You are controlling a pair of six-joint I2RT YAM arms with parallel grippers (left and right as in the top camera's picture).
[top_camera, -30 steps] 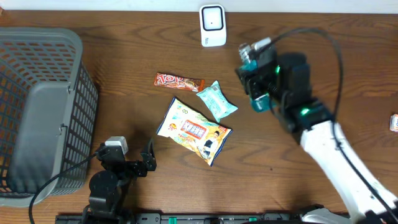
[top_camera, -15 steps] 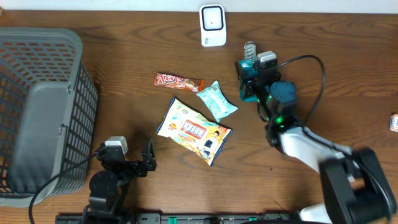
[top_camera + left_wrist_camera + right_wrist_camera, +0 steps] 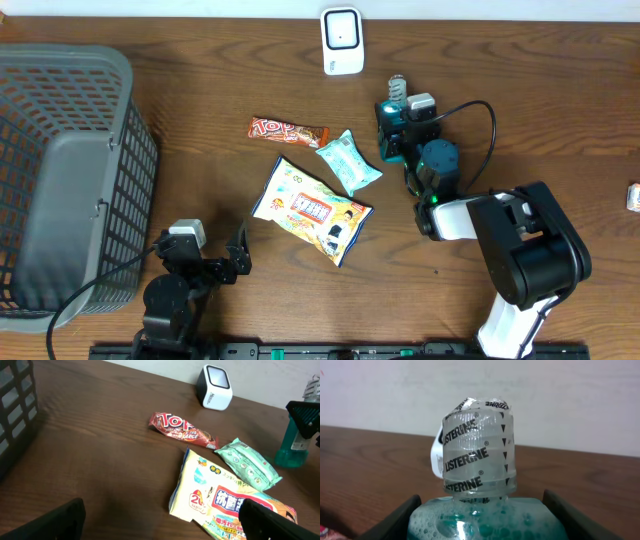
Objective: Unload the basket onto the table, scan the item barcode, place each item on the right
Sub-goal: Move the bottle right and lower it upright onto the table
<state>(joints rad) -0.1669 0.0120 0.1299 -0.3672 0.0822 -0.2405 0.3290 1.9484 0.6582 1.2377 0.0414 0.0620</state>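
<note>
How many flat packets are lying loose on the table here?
3: a red candy bar mid-table, a green pack just right of it, a large yellow-white packet below both. A small item at the right edge is cut off; unclear.

The table (image 3: 200,90) is seen in dark brown wood grain. At the left, the basket (image 3: 60,170) is grey, patterned with a grid of square holes. At the far edge, the scanner (image 3: 342,40) is white with a dark-rimmed window. The bar (image 3: 288,131) is red-brown, lettered in red outlined with white. The packet (image 3: 348,162) is pale mint green with small round prints. The bag (image 3: 312,210) is white and yellow, printed in red and blue. The bottle (image 3: 477,520) is filled with foamy teal liquid; its clear cap (image 3: 476,452) is marked with black lettering and triangles.
</note>
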